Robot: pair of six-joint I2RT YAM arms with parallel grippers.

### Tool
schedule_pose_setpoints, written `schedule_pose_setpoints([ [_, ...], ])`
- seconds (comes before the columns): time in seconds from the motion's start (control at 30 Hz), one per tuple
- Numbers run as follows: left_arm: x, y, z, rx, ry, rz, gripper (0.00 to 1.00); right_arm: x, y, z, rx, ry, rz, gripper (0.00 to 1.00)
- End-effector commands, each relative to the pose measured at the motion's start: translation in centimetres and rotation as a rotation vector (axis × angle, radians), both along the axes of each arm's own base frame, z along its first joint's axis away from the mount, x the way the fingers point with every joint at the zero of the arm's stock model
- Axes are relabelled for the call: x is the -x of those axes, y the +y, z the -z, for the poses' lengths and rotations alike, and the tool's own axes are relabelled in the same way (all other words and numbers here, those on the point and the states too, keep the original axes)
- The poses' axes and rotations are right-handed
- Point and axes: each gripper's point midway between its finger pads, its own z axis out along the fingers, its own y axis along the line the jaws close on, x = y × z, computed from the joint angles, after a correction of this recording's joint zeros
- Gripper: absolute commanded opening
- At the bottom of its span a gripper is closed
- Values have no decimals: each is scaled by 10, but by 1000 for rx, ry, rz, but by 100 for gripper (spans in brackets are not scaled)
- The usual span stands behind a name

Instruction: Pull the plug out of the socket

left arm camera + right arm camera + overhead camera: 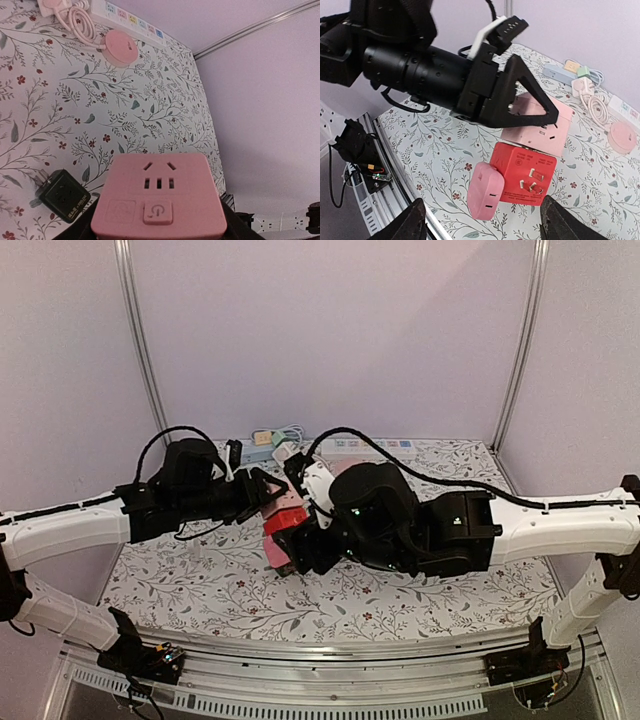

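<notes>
Red plug, prongs bare, on desk, out of pink socket; left end effector grasping socket, right end effector released; unplugging apparently complete.

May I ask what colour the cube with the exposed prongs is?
The cube is red; the right wrist view shows it best.

Centre jammed: left gripper holding pink socket, red plug just below, right arm crowding from right. Far edge cluttered: power strip, coiled white cable, round pink puck. Black cube adapter on socket's far side. Table bare near-left, near-right.
</notes>
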Motion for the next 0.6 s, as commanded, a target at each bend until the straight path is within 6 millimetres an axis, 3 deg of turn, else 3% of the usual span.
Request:
schedule_pose_setpoints([
  [0.0, -7, -1, -43, 152, -106, -23, 2, -39, -31, 7, -16, 65, 216, 80],
  [0.17, -5, -8, -46, 184, -125, 14, 1, -50, -31, 31, -16, 177, 248, 89],
  [0.37, -3, -11, -48, 196, -136, 26, 1, -47, -19, 39, -3, 206, 215, 96],
  [0.57, 4, -22, -45, 187, -131, 64, 1, -59, -12, 50, 31, 206, 258, 97],
])
